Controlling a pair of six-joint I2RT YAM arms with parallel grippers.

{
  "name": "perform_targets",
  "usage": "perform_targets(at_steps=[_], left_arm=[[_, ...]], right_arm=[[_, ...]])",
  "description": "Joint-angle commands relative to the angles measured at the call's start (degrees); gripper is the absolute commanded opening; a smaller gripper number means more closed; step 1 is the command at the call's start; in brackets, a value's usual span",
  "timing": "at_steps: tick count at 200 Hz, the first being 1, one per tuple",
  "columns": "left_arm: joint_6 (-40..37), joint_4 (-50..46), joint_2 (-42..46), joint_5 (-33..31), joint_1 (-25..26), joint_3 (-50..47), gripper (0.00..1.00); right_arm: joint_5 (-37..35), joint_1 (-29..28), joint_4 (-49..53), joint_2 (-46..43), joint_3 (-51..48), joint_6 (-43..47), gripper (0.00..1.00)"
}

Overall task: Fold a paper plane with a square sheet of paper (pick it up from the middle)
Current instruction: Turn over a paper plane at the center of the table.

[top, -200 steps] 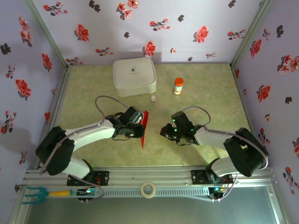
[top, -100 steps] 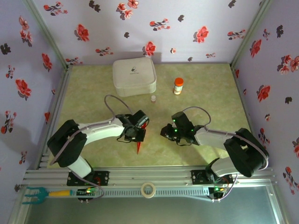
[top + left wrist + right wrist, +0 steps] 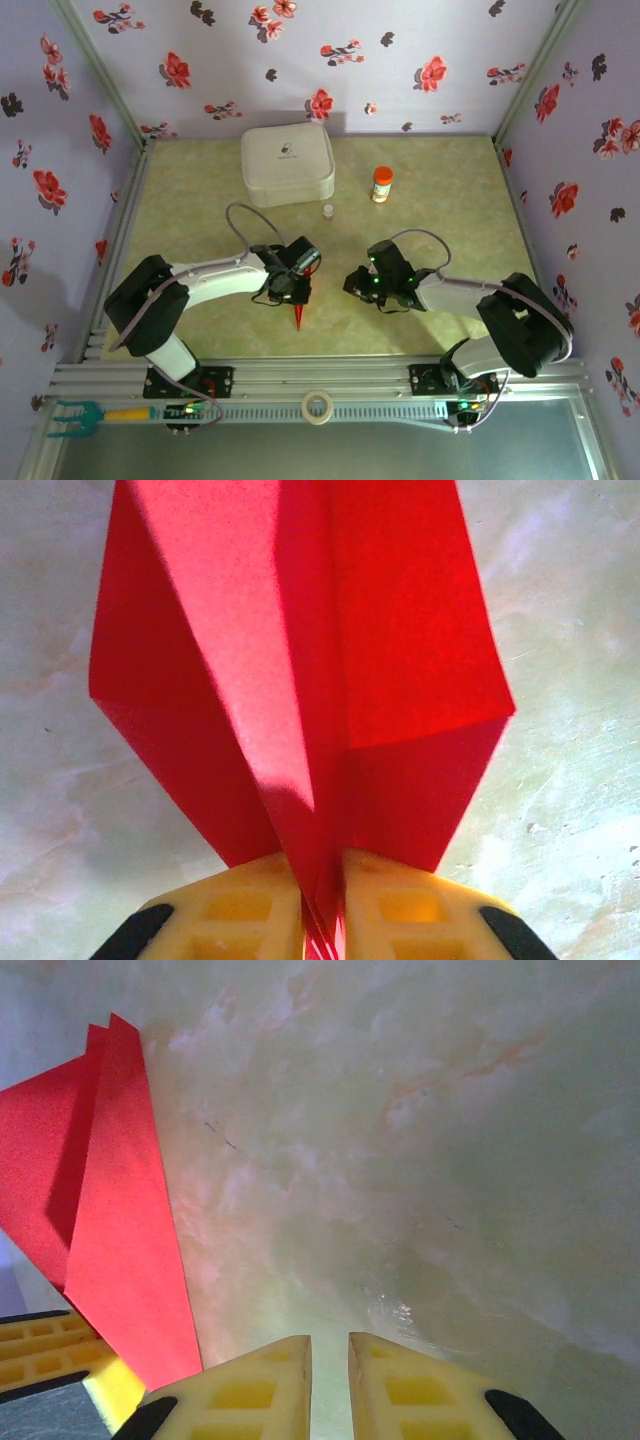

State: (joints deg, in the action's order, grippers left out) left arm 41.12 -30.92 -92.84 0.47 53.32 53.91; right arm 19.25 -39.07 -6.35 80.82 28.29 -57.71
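- The paper plane is a bright red dart, creased, with a centre ridge. From the left wrist it fans out wide above the marbled green table.
- Its folded ridge runs down between the two yellow fingers of the left gripper. They stand close on either side of it without pinching it.
- From above, that left gripper sits near the middle of the table, toward the near edge. Only the plane's red tip pokes out below it, pointing at the arm bases.
- The right gripper hovers just beside it on the right, apart from the paper, its nose turned toward the left one.
- Its wrist view has the red paper at the left and bare table ahead. Its own fingers are all but closed, with a thin slit between them and nothing in it.
- Farther back stands a white rounded case. An orange-capped bottle is to the right of it, and a tiny vial sits between them, nearer the arms.
- A roll of tape lies on the front rail, and a green-and-yellow tool lies at the rail's left end.
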Motion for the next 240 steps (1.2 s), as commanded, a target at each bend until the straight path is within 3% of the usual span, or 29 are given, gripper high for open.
perform_targets(at_steps=[1, 108, 158, 201, 240], left_arm=[[-1.1, -0.7, -1.2, 0.2, 0.6, 1.7, 0.17], [-1.6, -1.7, -2.8, -0.5, 1.7, 3.7, 0.16], [-0.6, -3.9, -0.6, -4.6, 2.0, 4.0, 0.05], [1.2, -9.9, -1.7, -11.6, 3.0, 6.5, 0.02], [3.0, -11.4, -2.6, -13.0, 3.3, 7.3, 0.03]], right_arm=[[-0.4, -0.4, -1.8, 1.1, -0.6, -1.2, 0.18], [-0.1, -0.4, -2.5, 1.7, -0.7, -1.3, 0.18], [-0.1, -0.4, -2.5, 1.8, -0.6, -1.4, 0.18], [-0.1, -0.4, -2.5, 1.9, -0.6, -1.3, 0.18], [-0.1, -0.4, -2.5, 2.1, -0.6, -1.3, 0.18]])
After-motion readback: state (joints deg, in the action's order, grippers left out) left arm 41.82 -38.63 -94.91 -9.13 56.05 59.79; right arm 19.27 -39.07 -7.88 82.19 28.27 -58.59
